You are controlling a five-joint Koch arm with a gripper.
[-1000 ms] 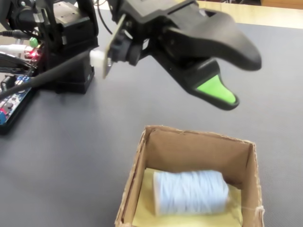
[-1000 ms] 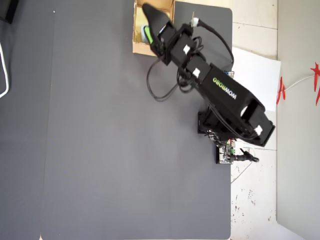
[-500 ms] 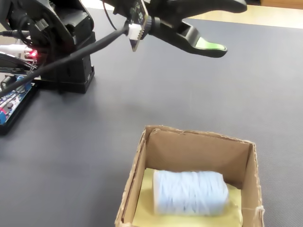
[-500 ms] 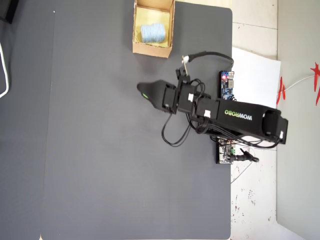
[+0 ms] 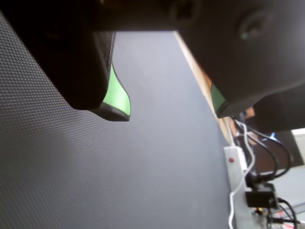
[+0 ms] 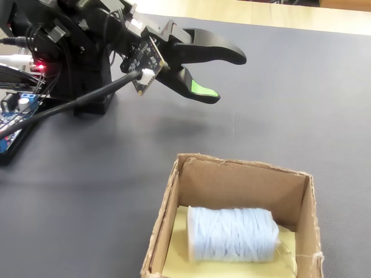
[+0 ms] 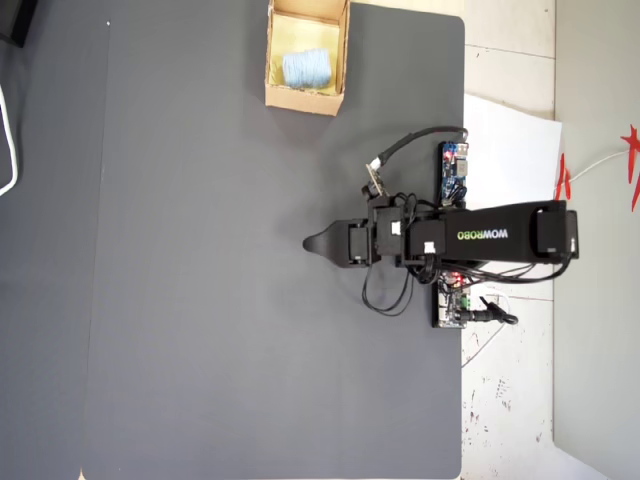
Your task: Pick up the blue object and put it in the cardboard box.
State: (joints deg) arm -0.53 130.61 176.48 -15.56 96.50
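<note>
Blue roll (image 6: pixel 232 234) lying on its side inside the cardboard box (image 6: pixel 243 184), long axis running along the box's back wall. "WOWROBO" readable on the arm (image 7: pixel 485 235) from overhead. Claw (image 6: pixel 223 75) spread and empty, well apart from the box, over plenty of bare grey bench (image 7: pixel 200 300).

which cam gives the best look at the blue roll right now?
The fixed view: the blue roll fills the near foreground, lying on its side inside the cardboard box, strands visible. The overhead view shows it only as a small blue patch in the box. The wrist view misses it.
</note>
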